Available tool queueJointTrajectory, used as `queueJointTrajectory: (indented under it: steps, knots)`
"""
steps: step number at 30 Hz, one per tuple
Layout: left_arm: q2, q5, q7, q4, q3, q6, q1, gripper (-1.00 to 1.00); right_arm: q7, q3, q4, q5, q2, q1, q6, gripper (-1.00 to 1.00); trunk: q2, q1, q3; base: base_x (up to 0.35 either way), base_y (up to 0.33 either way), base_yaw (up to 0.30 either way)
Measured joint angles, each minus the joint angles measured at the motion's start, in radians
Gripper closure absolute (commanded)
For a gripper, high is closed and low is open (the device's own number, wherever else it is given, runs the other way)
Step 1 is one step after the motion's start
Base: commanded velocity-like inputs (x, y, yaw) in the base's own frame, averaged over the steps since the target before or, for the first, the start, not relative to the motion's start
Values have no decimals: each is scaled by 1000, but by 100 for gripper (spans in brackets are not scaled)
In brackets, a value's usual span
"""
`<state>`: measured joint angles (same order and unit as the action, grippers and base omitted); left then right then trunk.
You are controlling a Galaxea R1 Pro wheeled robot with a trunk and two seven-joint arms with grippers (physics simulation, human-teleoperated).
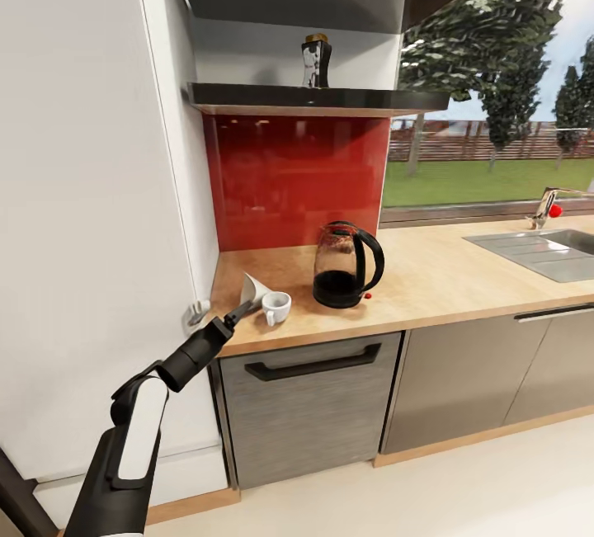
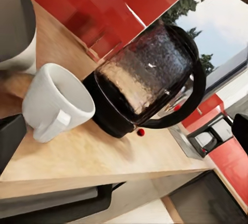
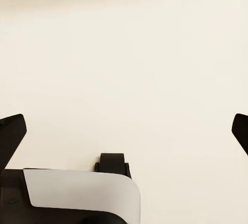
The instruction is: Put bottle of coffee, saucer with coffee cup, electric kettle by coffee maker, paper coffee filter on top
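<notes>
The left gripper (image 1: 245, 307) reaches onto the kitchen countertop (image 1: 429, 281) beside the paper coffee filter (image 1: 253, 287); its finger spacing is unclear. Right of the filter stands the empty coffee cup (image 1: 276, 307), then the electric kettle (image 1: 346, 264), with its black base. The bottle of coffee (image 1: 315, 61) sits on the shelf (image 1: 313, 97) above. The right gripper's (image 3: 124, 131) fingers are spread wide.

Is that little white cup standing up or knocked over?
Upright. The coffee cup stands on the kitchen countertop with its open mouth facing up and its handle to the side, beside the electric kettle. It looks empty.
</notes>
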<state>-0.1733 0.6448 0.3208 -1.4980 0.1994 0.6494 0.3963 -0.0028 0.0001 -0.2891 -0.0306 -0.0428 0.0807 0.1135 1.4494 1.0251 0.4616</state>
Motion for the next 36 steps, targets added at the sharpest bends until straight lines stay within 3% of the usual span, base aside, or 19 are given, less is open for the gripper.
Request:
queueJointTrajectory:
  steps: [6,15,36]
  knots:
    - [0,26,-32,6,0,-2,0,-100,0,0,0,0,0,0,0,-100,0,0,0,0,0,0]
    - [0,36,-98,52,-3,-99,0,-100,0,0,0,0,0,0,0,-100,0,0,0,0,0,0]
    - [0,40,-103,53,-3,-106,0,-100,0,0,0,0,0,0,0,-100,0,0,0,71,0,0]
